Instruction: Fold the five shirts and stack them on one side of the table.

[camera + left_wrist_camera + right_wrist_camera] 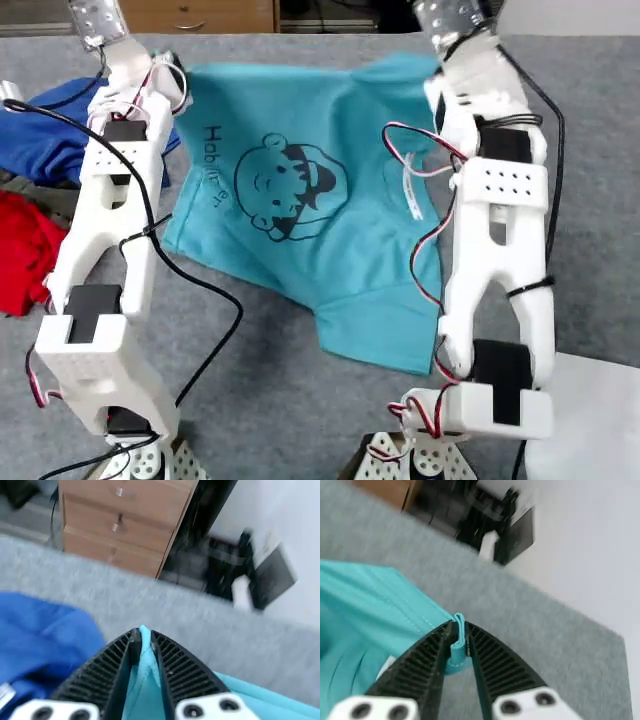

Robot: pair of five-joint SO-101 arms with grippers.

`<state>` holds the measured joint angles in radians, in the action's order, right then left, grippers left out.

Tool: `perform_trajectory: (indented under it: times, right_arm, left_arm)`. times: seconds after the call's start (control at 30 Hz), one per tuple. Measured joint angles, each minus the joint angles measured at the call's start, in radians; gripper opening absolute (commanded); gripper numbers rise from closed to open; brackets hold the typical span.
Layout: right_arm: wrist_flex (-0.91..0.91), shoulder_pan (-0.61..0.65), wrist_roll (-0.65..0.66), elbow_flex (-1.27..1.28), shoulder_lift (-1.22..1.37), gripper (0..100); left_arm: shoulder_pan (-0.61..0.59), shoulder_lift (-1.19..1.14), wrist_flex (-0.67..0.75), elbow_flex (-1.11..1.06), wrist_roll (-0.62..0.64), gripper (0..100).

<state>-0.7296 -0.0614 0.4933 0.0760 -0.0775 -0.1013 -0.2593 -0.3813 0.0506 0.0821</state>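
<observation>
Grip is narrow on both sides: my left gripper (142, 636) and right gripper (459, 630) each pinch a far corner of the teal shirt (300, 200), which trails back beneath both arms. Little cloth sits between the tips, so I judge uneven pulling could slip a corner and skew the fold. The blue shirt (40, 640) just beside the left tool might drag along.

The table (270, 380) in front of me has a grey, felt-like top. A teal shirt (300, 250) with a cartoon print lies spread across its middle. On my left, a blue shirt (45, 140) lies crumpled toward the far edge. A red shirt (20, 250) is bunched just nearer to me than the blue one. A white sheet (590, 420) lies at the near corner on my right.
</observation>
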Motion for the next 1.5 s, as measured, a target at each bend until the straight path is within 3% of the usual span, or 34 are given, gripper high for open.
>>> perform_trajectory:
  times: [0.3,0.67,0.9,1.13,1.37,1.5]
  right_arm:
    - [-0.414,-0.005,0.083,0.008,-0.193,0.4]
    - [-0.479,-0.005,0.126,0.559,-0.672,0.4]
    - [-0.557,-0.009,0.127,0.875,-0.954,0.4]
    - [-0.684,-0.008,0.203,1.000,-1.145,0.4]
    - [-0.703,0.029,0.249,1.005,-1.194,0.4]
    - [-0.667,0.038,0.249,1.013,-1.197,0.4]
  left_arm:
    - [-0.003,0.140,-0.347,-0.071,-0.178,2]
    - [-0.048,0.216,-0.361,-0.359,-0.245,2]
    - [-0.124,0.216,-0.247,-0.471,-0.252,2]
    - [-0.126,0.222,-0.235,-0.594,-0.249,2]
    - [-0.123,0.224,-0.230,-0.601,-0.252,2]
    - [-0.054,0.259,-0.371,-0.595,-0.252,2]
